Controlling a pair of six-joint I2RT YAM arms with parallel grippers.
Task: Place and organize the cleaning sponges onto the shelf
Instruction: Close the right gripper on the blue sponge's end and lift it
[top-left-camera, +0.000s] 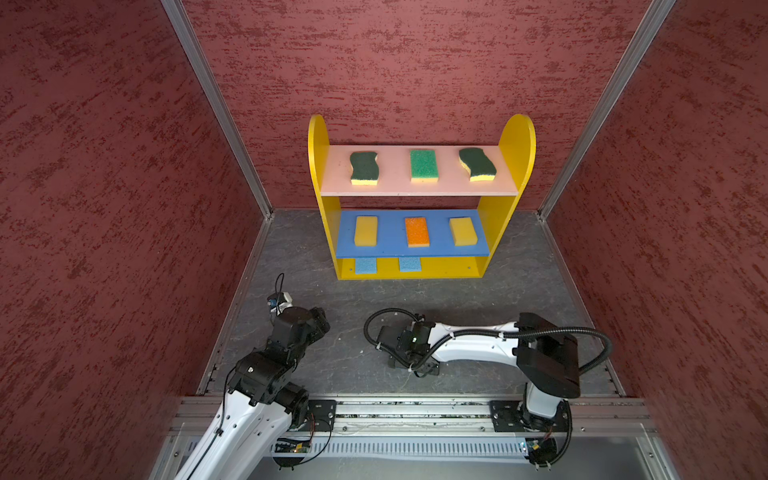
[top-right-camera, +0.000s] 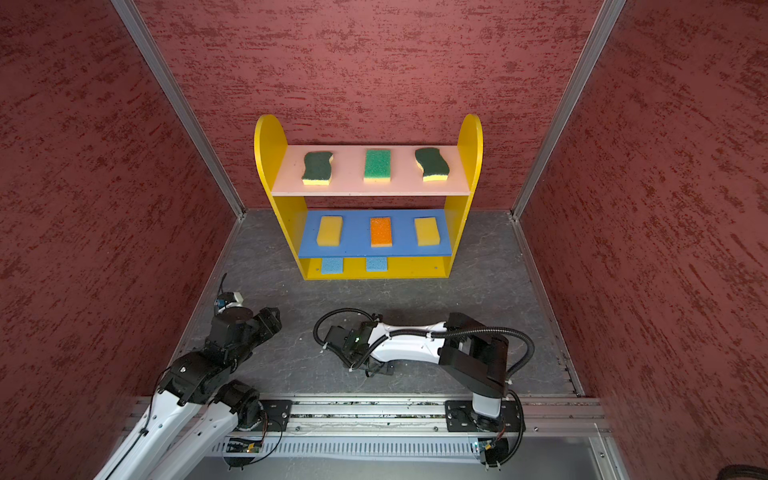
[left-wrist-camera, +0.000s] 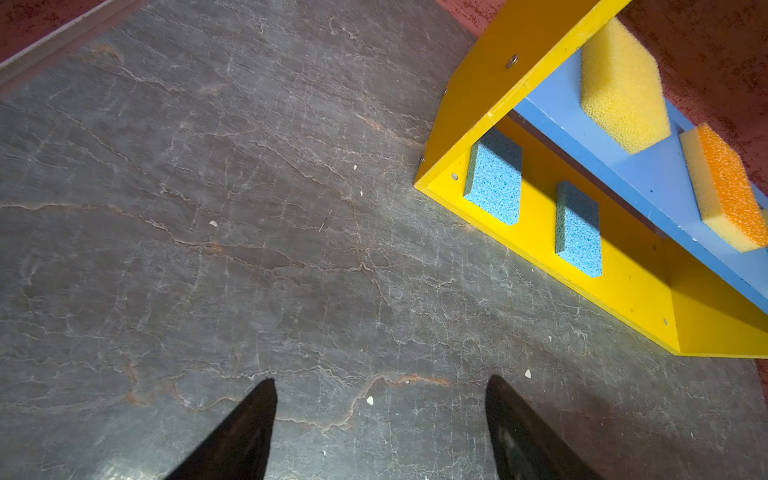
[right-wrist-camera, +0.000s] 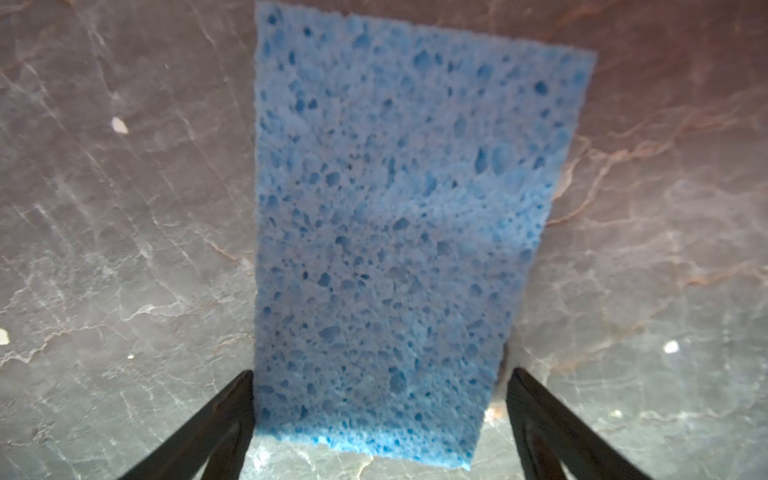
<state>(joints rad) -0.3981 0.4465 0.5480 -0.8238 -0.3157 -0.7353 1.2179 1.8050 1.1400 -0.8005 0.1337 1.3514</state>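
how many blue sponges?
3: left blue sponge and middle blue sponge on the bottom of the shelf; third blue sponge on the table inside the open right gripper, hidden from top views.

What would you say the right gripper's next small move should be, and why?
Probably close the right gripper on the blue sponge: its open jaws straddle the sponge's near end on the floor, and the shelf's bottom board has a free spot beside two blue sponges.

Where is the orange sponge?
In both top views the orange sponge lies mid-way along the blue board, between the left yellow sponge and the right yellow sponge.
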